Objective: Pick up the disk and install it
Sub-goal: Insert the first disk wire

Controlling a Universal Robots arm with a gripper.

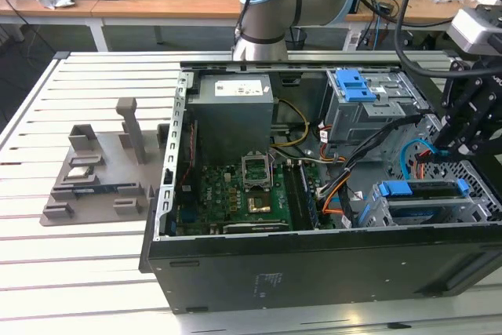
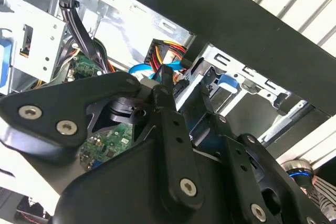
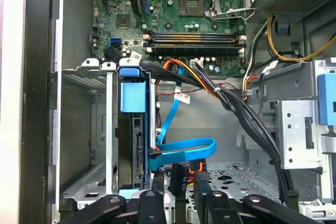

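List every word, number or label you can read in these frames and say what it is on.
No text here can be read.
White label on the grey power supply: too small.
White tags on the cables: blurred.
Pale marks on the black side panel: too small.
Print on the motherboard: too small.

The disk sits on edge inside the metal bay at the lower front corner of the case, toward the exterior view's right; its blue carrier runs along the top edge; in the first wrist view the disk shows a dark side and blue tab, seated between bay walls
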